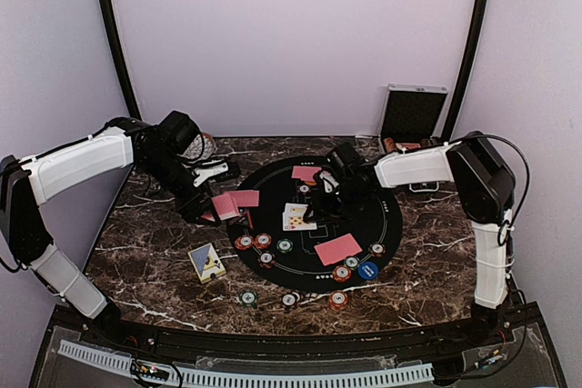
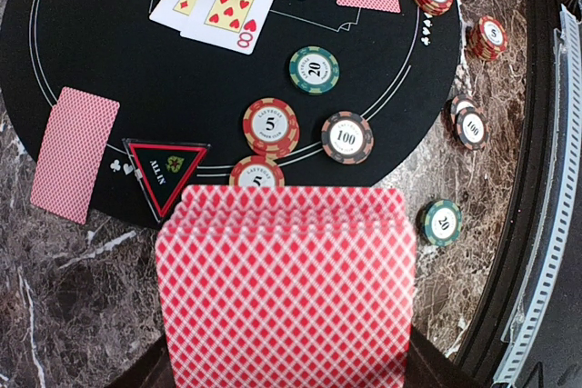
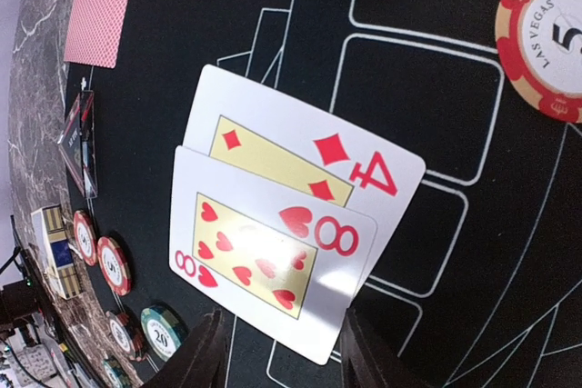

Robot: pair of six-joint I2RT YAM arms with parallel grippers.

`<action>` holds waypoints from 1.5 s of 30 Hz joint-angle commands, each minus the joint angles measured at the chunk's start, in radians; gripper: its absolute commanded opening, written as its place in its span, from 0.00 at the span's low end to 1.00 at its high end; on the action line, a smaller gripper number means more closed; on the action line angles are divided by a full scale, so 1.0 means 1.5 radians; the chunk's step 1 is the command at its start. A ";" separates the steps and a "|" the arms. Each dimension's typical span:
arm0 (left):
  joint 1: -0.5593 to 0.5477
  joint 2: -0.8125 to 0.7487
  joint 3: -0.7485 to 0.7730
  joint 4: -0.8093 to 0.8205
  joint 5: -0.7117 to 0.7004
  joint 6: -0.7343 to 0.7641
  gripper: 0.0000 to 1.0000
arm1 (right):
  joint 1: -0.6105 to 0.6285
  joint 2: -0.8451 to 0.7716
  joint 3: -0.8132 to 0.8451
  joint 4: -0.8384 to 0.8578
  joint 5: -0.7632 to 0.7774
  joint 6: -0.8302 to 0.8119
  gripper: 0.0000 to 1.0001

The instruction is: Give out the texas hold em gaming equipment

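jaws: left gripper clamped on red-backed deck; right gripper parted halfway, straddling corner of eight of hearts, gripping nothing.

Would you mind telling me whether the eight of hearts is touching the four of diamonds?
Touching. The right wrist view shows the eight of hearts lying partly over the four of diamonds, covering its lower edge.

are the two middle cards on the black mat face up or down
Face up: the two overlapping white playing cards show a four of diamonds and an eight of hearts.
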 commanded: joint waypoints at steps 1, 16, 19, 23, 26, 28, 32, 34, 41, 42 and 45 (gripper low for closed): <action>0.002 -0.030 0.005 -0.016 0.009 0.007 0.00 | 0.022 -0.015 -0.011 -0.032 -0.022 0.016 0.44; 0.002 -0.031 0.008 -0.018 0.008 0.008 0.00 | 0.006 -0.059 0.003 -0.066 -0.004 0.017 0.47; 0.002 -0.029 0.010 -0.018 0.009 0.008 0.00 | -0.006 -0.042 -0.003 -0.053 -0.012 0.026 0.49; 0.002 -0.029 0.011 -0.019 0.010 0.008 0.00 | -0.025 -0.018 -0.008 -0.024 -0.030 0.036 0.49; 0.002 -0.031 0.012 -0.021 0.008 0.009 0.00 | -0.045 0.002 0.002 -0.018 -0.034 0.037 0.48; 0.002 -0.031 0.011 -0.021 0.006 0.010 0.00 | -0.057 0.016 0.008 -0.009 -0.044 0.042 0.48; 0.002 -0.029 0.012 -0.020 0.004 0.010 0.00 | -0.067 0.042 0.027 0.006 -0.069 0.052 0.48; 0.002 -0.029 0.012 -0.020 0.003 0.011 0.00 | -0.068 0.057 0.036 0.014 -0.083 0.058 0.48; 0.002 -0.028 0.012 -0.020 0.002 0.012 0.00 | -0.066 0.092 0.064 0.044 -0.119 0.085 0.46; 0.002 -0.028 0.012 -0.020 0.003 0.012 0.00 | -0.066 0.096 0.071 0.045 -0.121 0.088 0.46; 0.002 -0.027 0.012 -0.019 0.002 0.012 0.00 | -0.067 0.105 0.091 0.043 -0.121 0.091 0.45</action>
